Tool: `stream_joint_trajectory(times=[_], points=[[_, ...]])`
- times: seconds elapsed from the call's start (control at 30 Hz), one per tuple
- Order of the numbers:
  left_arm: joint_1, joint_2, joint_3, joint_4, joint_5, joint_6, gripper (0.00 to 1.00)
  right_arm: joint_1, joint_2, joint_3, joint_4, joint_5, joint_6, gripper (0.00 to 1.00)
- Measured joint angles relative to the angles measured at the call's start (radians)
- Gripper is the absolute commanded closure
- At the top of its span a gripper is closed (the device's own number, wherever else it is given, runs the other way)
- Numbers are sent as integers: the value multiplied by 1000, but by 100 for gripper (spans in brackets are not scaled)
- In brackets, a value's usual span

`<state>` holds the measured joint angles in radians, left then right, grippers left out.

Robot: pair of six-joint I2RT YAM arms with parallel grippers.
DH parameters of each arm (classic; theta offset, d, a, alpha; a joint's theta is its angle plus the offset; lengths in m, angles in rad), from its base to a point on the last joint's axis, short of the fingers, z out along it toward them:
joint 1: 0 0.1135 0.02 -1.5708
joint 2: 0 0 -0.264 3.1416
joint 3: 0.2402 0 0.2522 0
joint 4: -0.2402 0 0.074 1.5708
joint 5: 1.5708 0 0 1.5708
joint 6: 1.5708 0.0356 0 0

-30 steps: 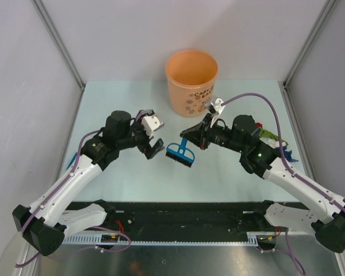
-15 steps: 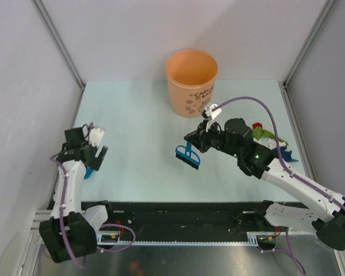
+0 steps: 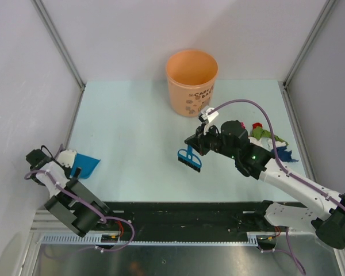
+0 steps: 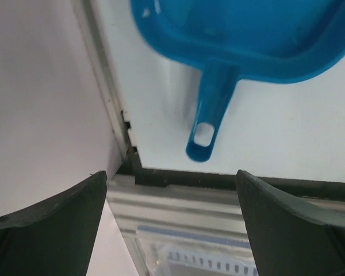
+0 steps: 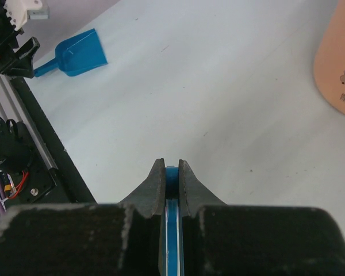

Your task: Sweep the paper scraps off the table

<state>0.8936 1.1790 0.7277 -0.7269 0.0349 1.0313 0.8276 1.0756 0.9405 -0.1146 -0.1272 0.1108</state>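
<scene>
The scraps (image 3: pixel 265 134) lie in a small heap by the right edge of the surface (image 3: pixel 132 115), about halfway along it, partly hidden behind the right arm; red, green, white and blue bits can be made out

The right gripper (image 3: pixel 196 143) is over the middle of the surface, in front of the bucket (image 3: pixel 191 80) that stands at the far edge. Its jaws are closed narrow on the handle of the brush (image 3: pixel 190 159), which hangs below it with the bristles toward the near edge. In the right wrist view the gripper (image 5: pixel 171 167) clamps the thin blue handle (image 5: pixel 171 179) between both fingers, and the bucket (image 5: pixel 340 63) shows at the right

The left gripper (image 3: pixel 75 171) is at the near left corner, just beside the dustpan (image 3: pixel 87 165), which lies flat on the surface by the left edge. In the left wrist view the gripper (image 4: pixel 172 221) is spread wide and holds nothing; the dustpan (image 4: pixel 236 34) lies ahead of it, handle pointing at the gap between the fingers, apart from both
</scene>
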Motion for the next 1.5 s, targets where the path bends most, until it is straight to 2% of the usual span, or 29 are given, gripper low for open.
stream_joint_trajectory(times=[0.13, 0.17, 0.33, 0.37, 0.43, 0.47, 0.53, 0.57, 0.77, 0.93, 1.03, 1.2, 1.37, 1.5], points=[[2, 44, -4, -1, 54, 52, 15, 0, 0, 0, 0, 5, -7, 100], [2, 66, -2, -1, 66, 55, 20, 0, 0, 0, 0, 7, -8, 100], [2, 207, 47, 0, 86, 61, 31, -3, 0, 0, 0, 14, -14, 100], [1, 230, 53, 5, 86, 61, 40, -3, 0, 0, 0, 15, -15, 100], [0, 260, 55, 8, 89, 61, 49, -7, 0, 0, 0, 21, -15, 100], [-4, 267, 54, 6, 93, 67, 60, -9, 0, 0, 0, 29, -15, 100], [-11, 267, 52, 6, 98, 71, 71, -14, -3, -1, -2, 50, -15, 100], [-20, 266, 49, 9, 100, 74, 99, -19, -6, -2, -5, 72, -14, 100], [-140, 193, -16, 10, 105, 72, 100, -103, -64, -27, -30, 254, -15, 100], [-328, 53, -29, 1, 109, 13, 100, -259, -93, -84, -31, 396, 10, 100], [-544, -37, -29, 1, 104, -50, 100, -339, -92, -109, -54, 510, 44, 100], [-944, -58, -10, -11, 102, -182, 100, -333, -92, -112, -156, 756, 123, 100], [-1287, 114, 83, -19, 73, -301, 100, -369, -63, -124, -227, 884, 187, 100], [-1454, 266, 161, -22, 28, -356, 100, -397, -1, -143, -284, 981, 209, 100]])
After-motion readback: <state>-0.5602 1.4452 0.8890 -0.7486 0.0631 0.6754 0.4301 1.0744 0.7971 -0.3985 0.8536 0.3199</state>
